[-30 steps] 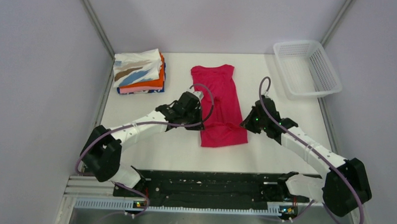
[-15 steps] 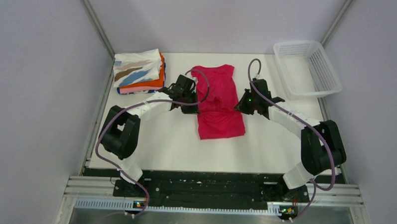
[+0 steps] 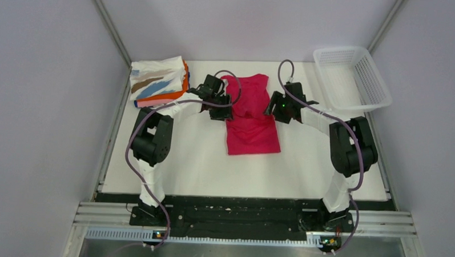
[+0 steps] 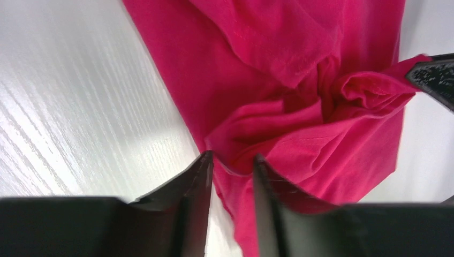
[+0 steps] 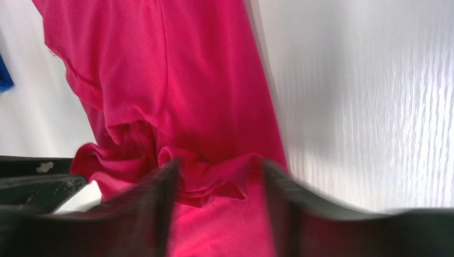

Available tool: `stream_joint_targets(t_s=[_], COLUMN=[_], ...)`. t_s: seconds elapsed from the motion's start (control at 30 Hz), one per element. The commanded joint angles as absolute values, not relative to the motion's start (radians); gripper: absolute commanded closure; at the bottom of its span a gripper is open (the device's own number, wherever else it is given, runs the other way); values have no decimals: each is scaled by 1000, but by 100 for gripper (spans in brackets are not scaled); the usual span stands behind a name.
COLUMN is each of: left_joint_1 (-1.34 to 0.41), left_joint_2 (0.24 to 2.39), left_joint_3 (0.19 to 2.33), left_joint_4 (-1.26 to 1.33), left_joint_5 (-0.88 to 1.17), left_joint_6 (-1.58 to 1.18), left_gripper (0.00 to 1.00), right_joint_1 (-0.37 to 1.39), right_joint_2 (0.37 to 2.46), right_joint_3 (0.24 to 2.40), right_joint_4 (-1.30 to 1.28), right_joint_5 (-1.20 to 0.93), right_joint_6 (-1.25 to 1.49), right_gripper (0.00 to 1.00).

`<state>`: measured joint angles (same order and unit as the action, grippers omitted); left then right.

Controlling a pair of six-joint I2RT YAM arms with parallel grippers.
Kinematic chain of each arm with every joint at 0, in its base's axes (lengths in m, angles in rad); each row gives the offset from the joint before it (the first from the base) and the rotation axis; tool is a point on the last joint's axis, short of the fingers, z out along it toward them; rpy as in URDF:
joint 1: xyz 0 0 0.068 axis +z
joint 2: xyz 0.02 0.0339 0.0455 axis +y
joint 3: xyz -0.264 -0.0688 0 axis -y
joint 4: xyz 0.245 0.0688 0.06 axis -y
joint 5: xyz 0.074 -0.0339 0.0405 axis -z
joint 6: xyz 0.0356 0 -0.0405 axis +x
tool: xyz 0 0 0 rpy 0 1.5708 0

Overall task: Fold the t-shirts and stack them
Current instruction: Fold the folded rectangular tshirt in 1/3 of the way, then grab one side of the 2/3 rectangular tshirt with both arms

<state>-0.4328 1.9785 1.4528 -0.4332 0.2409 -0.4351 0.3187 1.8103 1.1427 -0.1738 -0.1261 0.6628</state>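
Viewing the bench from above, we see the plain magenta-red cloth t-shirt [image 3: 252,135] lying lengthwise at the middle of the white table [image 3: 184,161], with a crumpled ridge crossing it about halfway along. We mark the left gripper [image 3: 220,108] at the shirt's left edge and the right gripper [image 3: 278,110] at its right edge, both level with that ridge. From the left wrist we find the fingers [image 4: 197,184] parted by a narrow gap, the shirt's edge lying between their tips and, as far as we can tell, not squeezed. From the right wrist, where the view is blurred, we find the jaws standing wider apart around the bunched fold, likewise unclamped. We note the stack of folded t-shirts [image 3: 158,83] at the far left corner: white with tan and blue streaks on top, orange, pink and dark blue beneath. It lies well apart from the white plastic mesh basket [image 3: 337,49] at the far right.
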Motion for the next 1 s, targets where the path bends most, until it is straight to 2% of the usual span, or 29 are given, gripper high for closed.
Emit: stream_joint_targets(t_s=[0.0, 0.03, 0.07, 0.2, 0.33, 0.47, 0.6, 0.67, 0.77, 0.97], left_joint_1=[-404, -400, -397, -399, -420, -474, -508, -511, -522, -536], left_joint_2=[1948, 1930, 1903, 1777, 1659, 1559, 1475, 1476, 1509, 1595], left_joint_3=[1540, 1550, 1551, 1442, 1242, 1069, 903, 847, 813, 791], left_joint_4=[-459, -470, -471, -400, -316, -324, -289, -228, -179, -82], left_joint_5=[192, 175, 154, 215, 334, 308, 282, 306, 296, 312], left_joint_6=[-409, -410, -415, -451, -511, -573, -655, -699, -746, -836], left_gripper=[25, 4, 1, 1, 1, 1, 1, 5, 16, 34], right_joint_1=[300, 301, 301, 301, 316, 325, 325, 325, 325, 324], right_joint_2=[1838, 1824, 1802, 1659, 1530, 1394, 1311, 1293, 1280, 1301], right_joint_3=[1290, 1300, 1293, 1149, 971, 790, 674, 617, 575, 535], right_joint_4=[-106, -117, -120, -50, -9, 17, -68, -79, -88, -39], right_joint_5=[-115, -114, -120, -199, -313, -267, -208, -206, -194, -152], right_joint_6=[535, 516, 496, 492, 534, 632, 676, 700, 717, 744], right_gripper=[20, 13, 11, 8, 6, 6, 6, 6, 7, 25])
